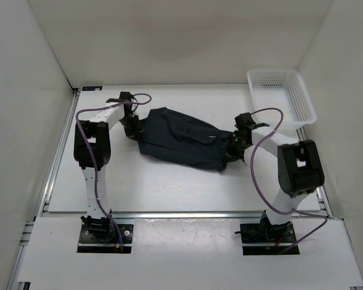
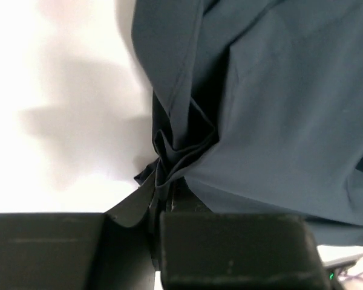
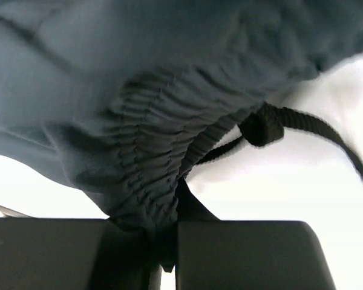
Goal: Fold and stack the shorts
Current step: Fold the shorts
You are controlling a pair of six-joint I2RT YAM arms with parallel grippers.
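The white table (image 1: 169, 190) is carrying the shorts (image 1: 184, 145) across its middle, a dark bundle lying stretched between the two arms and slanting from far left to near right. A white mesh basket (image 1: 282, 96) is sitting in the far right corner, well apart from the cloth. The left gripper (image 2: 160, 196) is pinching a bunched fold at the left end; the right gripper (image 3: 164, 238) is clamping the gathered waistband, with a black drawstring (image 3: 302, 124) dangling just beside it.
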